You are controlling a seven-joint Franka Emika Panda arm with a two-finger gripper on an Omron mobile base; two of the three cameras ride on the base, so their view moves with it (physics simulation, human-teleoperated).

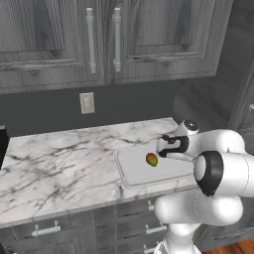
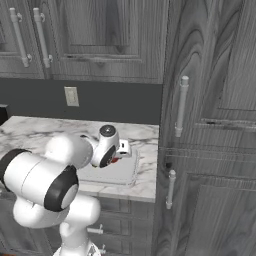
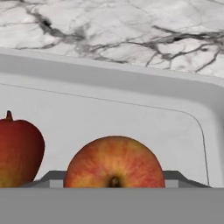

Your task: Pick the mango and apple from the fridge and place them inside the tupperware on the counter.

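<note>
The end effector (image 1: 164, 148) hangs low over the tupperware (image 1: 133, 172), which sits near the right end of the table (image 1: 59, 158). Its jaws are wide apart and closed on the apple (image 3: 114, 162), which fills the gap between the fingertips (image 3: 52, 177) in the hand view. The mango (image 1: 152, 159) already lies inside the tupperware, just beside the apple and near the middle of the floor.

The main risk is in the release. The apple is round, so letting go from any height could make it bounce or roll. The tupperware's rim is low, and a rolling apple might ride over it onto the table. The mango is close, so opening jaws could nudge it, or the dropped apple could knock it aside.

The apple has no real long axis. Its core dimple faces back toward the hand, so its core runs along the end effector's line of sight. The mango's long axis stands roughly upright in the hand view, stem end uppermost.
</note>
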